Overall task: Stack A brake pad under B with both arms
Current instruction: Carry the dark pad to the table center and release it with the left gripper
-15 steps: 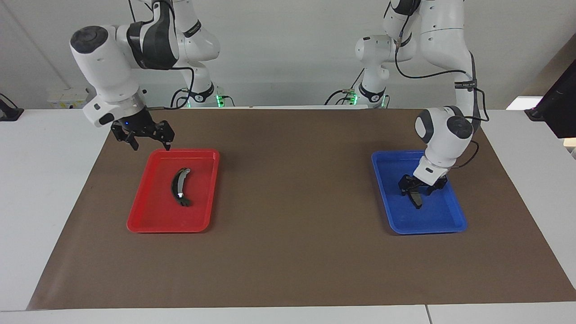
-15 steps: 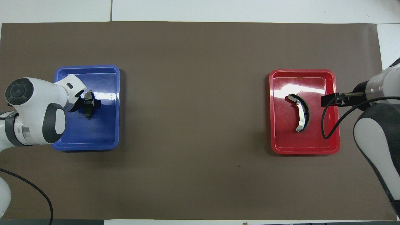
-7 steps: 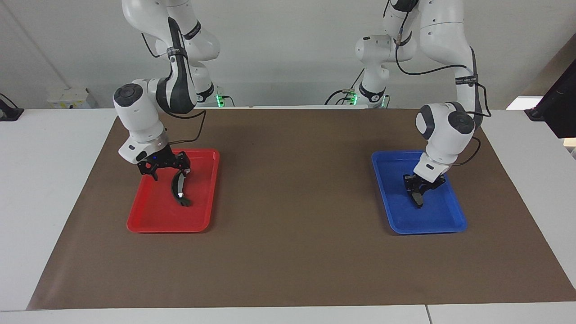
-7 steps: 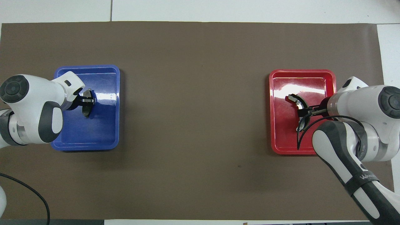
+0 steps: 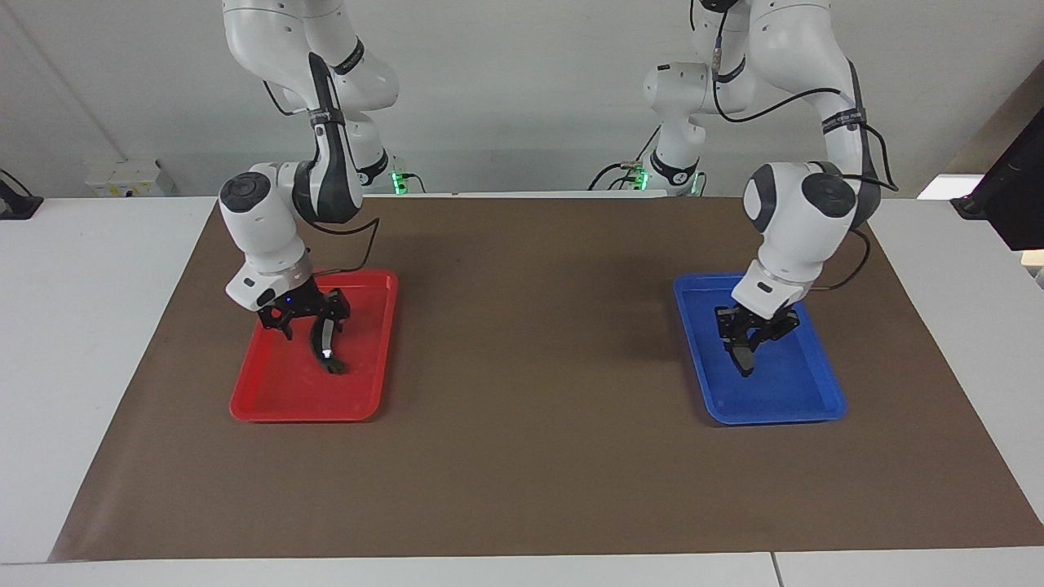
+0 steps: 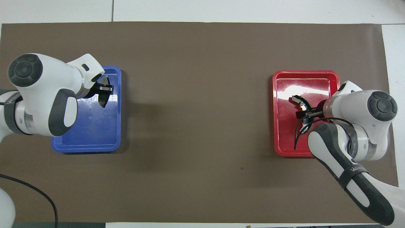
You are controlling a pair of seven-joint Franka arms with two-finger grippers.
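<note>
Blue plastic tray [image 5: 807,399] at 9 o'clock on the brown mat [image 5: 522,489] in the overhead view, red tray [image 5: 269,399] at 3 o'clock. The left jaws are pressed together on the A brake pad [image 5: 744,359], which hangs edge-down over the blue tray's 12 o'clock half, clear of its floor. The right jaws stand spread astride B [image 5: 330,360], which lies in the red tray, its shiny spot just below them.

Risks, as I judge them:
- The pad is pinched near its middle (a thin hold on a plain face), so a quick swing toward the counter's middle could let it pivot or slip out.
- B is strongly curved. If the right jaws close off its middle, it may twist or skid along the tray floor.
- With 2 arms heading for 1 spot, B could arrive before the pad lies flat, spoiling the order of the stack.

Writing: a dark band [image 6: 356,169] on the right arm's forearm carries white lettering. I cannot read it.
</note>
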